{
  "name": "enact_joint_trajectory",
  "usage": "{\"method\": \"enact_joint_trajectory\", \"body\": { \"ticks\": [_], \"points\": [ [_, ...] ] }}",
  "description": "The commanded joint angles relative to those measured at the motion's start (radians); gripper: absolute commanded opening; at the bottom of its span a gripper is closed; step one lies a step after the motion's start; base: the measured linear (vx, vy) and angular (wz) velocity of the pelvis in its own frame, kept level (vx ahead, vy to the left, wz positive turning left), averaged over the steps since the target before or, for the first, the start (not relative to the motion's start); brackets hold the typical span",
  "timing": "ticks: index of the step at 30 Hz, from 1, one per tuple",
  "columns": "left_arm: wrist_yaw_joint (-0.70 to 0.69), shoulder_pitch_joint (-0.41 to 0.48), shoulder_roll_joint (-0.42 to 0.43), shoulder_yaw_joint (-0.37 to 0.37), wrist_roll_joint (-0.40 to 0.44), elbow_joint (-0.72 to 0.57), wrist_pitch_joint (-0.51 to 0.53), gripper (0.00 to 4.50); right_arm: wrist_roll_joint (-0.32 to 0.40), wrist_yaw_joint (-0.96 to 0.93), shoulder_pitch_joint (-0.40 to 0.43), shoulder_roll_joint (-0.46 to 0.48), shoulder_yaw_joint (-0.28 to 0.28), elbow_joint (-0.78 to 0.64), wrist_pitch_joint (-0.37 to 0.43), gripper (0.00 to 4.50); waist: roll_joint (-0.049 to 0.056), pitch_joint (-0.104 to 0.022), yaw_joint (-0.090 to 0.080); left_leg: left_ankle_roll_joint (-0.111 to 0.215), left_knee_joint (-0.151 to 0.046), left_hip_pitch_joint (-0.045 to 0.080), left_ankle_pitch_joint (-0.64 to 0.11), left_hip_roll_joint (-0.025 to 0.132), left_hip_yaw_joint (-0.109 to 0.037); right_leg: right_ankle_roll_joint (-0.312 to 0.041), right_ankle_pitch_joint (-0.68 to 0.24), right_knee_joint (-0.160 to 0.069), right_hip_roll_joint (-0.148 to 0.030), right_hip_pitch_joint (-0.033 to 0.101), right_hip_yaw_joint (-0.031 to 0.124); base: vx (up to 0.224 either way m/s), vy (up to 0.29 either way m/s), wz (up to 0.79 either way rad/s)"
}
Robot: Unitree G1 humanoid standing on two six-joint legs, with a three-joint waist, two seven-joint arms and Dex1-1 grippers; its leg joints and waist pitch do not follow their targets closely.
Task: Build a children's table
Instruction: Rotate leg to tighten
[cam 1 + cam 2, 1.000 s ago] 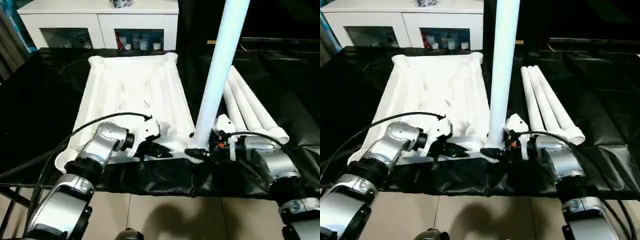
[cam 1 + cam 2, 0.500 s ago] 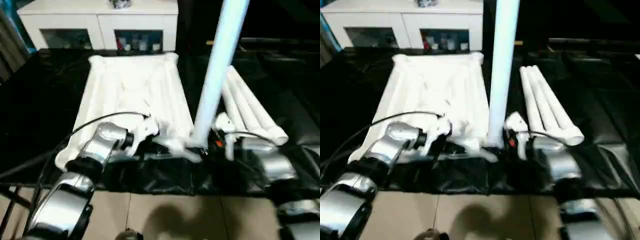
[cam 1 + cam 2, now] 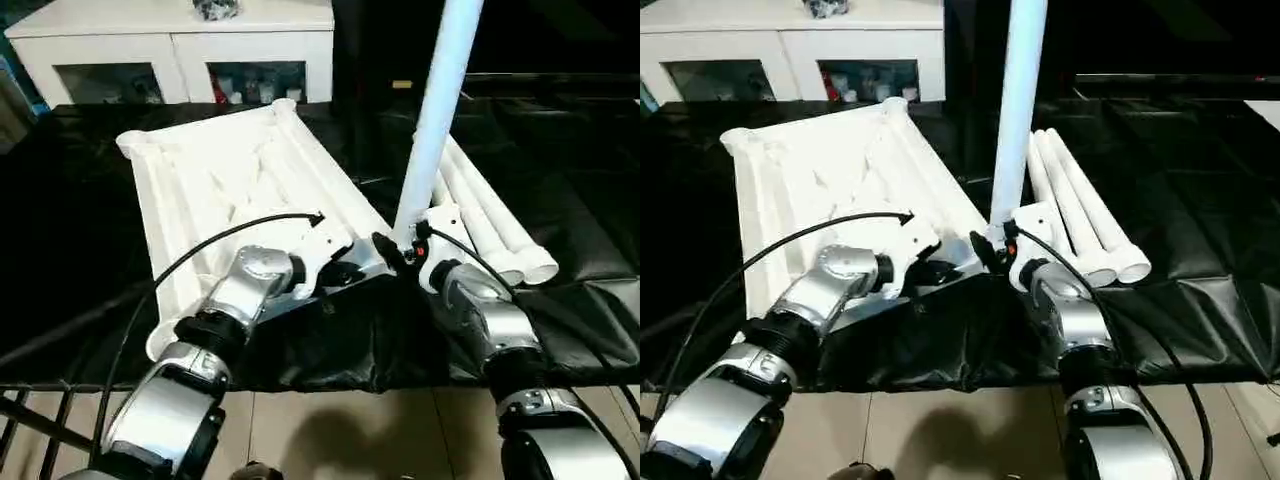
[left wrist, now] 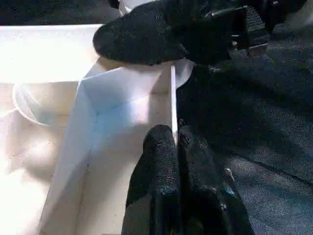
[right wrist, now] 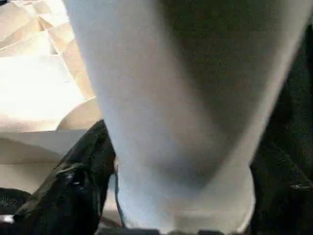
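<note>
The ribbed white plastic tabletop (image 3: 230, 180) was gripped by its thin rim in the clenched left hand (image 4: 172, 147); the smooth tubular leg (image 3: 432, 120) was straddled by the right hand (image 3: 400, 250), whose grasp could not be told.

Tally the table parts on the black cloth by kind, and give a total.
Tabletop, lying underside up: 1
Leg standing upright at the top's near corner: 1
Legs lying loose beside the top: 3
Total: 5 parts
</note>
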Motion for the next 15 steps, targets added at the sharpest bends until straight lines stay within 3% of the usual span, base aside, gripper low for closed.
{"method": "enact_joint_trajectory", "body": {
  "ticks": [1,6,11,15],
  "points": [
    [-0.059,-0.001,-0.038,-0.020,-0.039,-0.050,-0.059,0.00,0.006,0.091,0.009,0.027,0.071,0.015,0.007,4.01,-0.014,-0.070,0.001,0.078,-0.064,0.022,-0.179,0.059,-0.031,-0.234,-0.134,-0.077,-0.084,0.048,0.047,0.000,0.000,0.00],
    [-0.171,0.020,0.011,-0.038,-0.059,-0.078,-0.090,0.00,0.021,0.239,0.026,-0.036,0.092,-0.025,-0.006,4.08,-0.010,-0.069,0.010,0.091,-0.062,0.021,-0.173,0.062,-0.030,-0.239,-0.123,-0.075,-0.082,0.049,0.044,0.000,0.000,0.00],
    [-0.297,0.024,0.067,-0.048,-0.074,-0.079,-0.110,0.00,0.040,0.459,0.046,-0.120,0.138,-0.064,-0.008,4.08,-0.013,-0.068,0.014,0.092,-0.062,0.021,-0.194,0.064,-0.029,-0.241,-0.143,-0.076,-0.082,0.051,0.044,0.000,0.000,0.00],
    [-0.352,0.018,0.086,-0.045,-0.083,-0.067,-0.111,0.00,0.046,0.561,0.058,-0.151,0.164,-0.087,0.003,4.08,-0.010,-0.069,0.019,0.092,-0.062,0.023,-0.193,0.068,-0.029,-0.251,-0.139,-0.073,-0.083,0.046,0.045,0.000,0.000,0.00]
  ]
}}
